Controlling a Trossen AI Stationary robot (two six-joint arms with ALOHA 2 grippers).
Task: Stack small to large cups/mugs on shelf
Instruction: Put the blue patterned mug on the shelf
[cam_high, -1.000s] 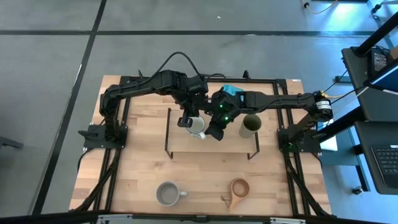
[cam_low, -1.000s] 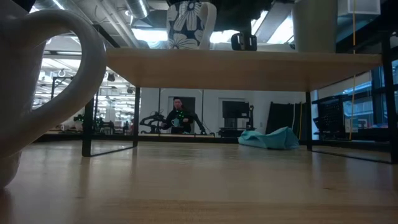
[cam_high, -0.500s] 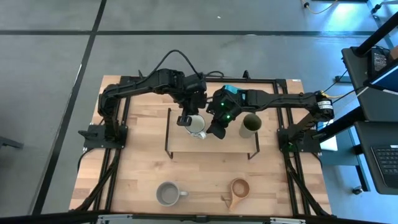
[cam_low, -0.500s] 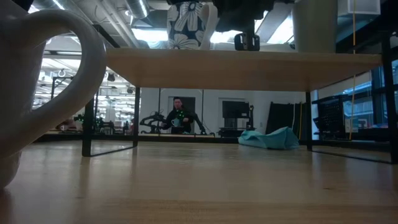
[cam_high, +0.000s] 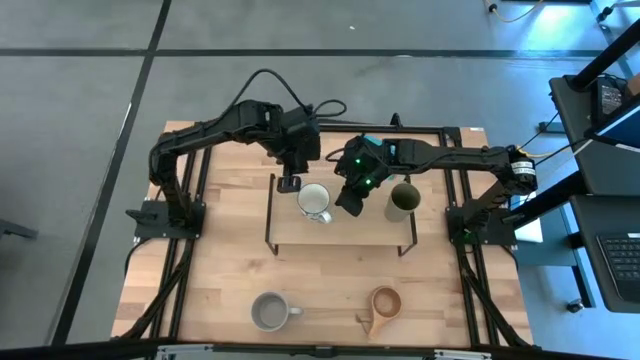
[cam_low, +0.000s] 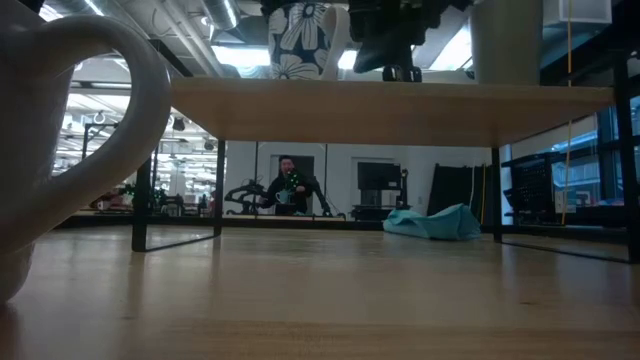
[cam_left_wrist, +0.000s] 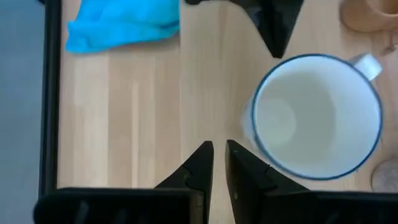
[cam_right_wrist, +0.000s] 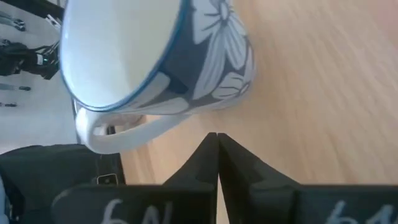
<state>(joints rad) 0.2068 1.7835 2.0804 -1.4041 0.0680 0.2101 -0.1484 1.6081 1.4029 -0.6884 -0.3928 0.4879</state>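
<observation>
Two mugs stand on the shelf, two below; both pincers closed, empty.

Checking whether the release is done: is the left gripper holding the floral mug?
No. The left gripper sits beside the floral mug, apart from it, its fingers nearly shut on nothing.

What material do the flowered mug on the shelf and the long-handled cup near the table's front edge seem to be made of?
The blue mug with white flowers looks like glazed ceramic: glossy surface, smooth white inside, painted rim. The brown long-handled cup looks like carved wood: matte, warm brown; its grain is too small to confirm.
</observation>
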